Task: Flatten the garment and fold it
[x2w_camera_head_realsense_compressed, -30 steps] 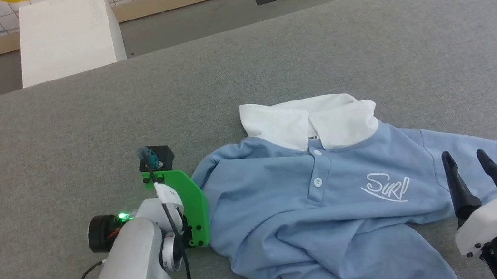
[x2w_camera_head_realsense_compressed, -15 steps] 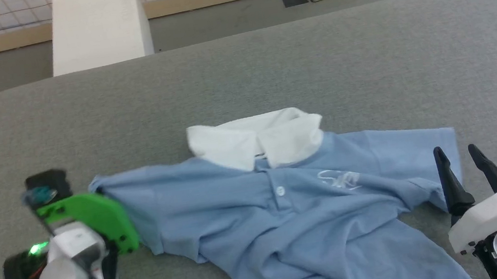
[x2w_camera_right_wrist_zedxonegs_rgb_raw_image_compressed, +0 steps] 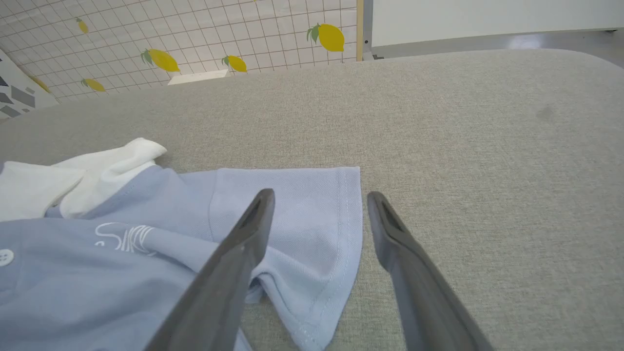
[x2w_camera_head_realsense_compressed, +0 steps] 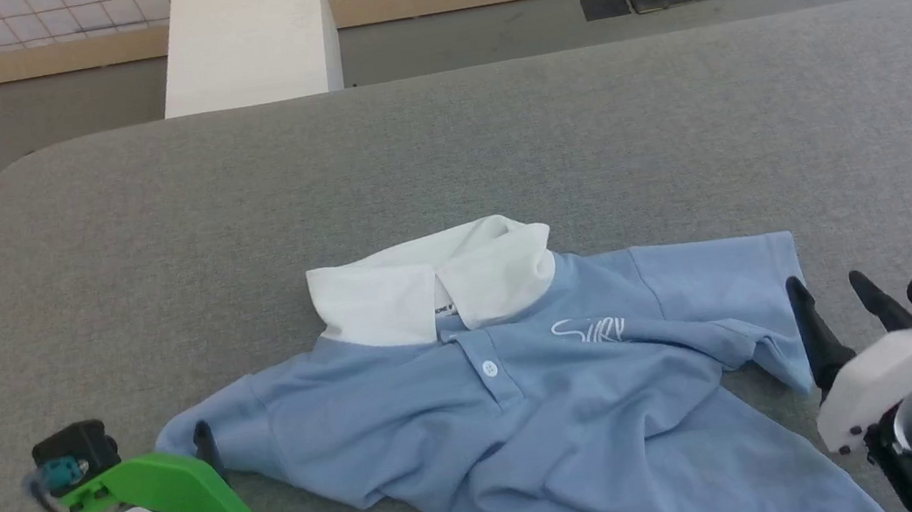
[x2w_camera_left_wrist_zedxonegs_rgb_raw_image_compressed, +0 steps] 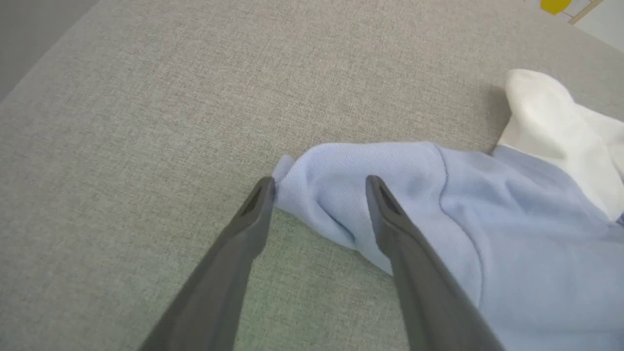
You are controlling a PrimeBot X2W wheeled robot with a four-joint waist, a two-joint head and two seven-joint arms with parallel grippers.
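The garment (x2w_camera_head_realsense_compressed: 548, 420) is light blue, with a white collar (x2w_camera_head_realsense_compressed: 425, 286), a white button (x2w_camera_head_realsense_compressed: 488, 368) and a white script logo (x2w_camera_head_realsense_compressed: 589, 331). The table (x2w_camera_head_realsense_compressed: 494, 145) is mottled grey. My left end effector (x2w_camera_left_wrist_zedxonegs_rgb_raw_image_compressed: 319, 187) has dark grey fingers (x2w_camera_left_wrist_zedxonegs_rgb_raw_image_compressed: 234, 253) and a bright green plate (x2w_camera_head_realsense_compressed: 157, 498). The wall (x2w_camera_right_wrist_zedxonegs_rgb_raw_image_compressed: 195, 34) is a white grid with yellow lemons.

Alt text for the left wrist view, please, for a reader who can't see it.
The open left gripper spreads its two dark fingers over the sleeve end of a light blue shirt lying rumpled on a grey fabric surface. The shirt's white collar shows at upper right.
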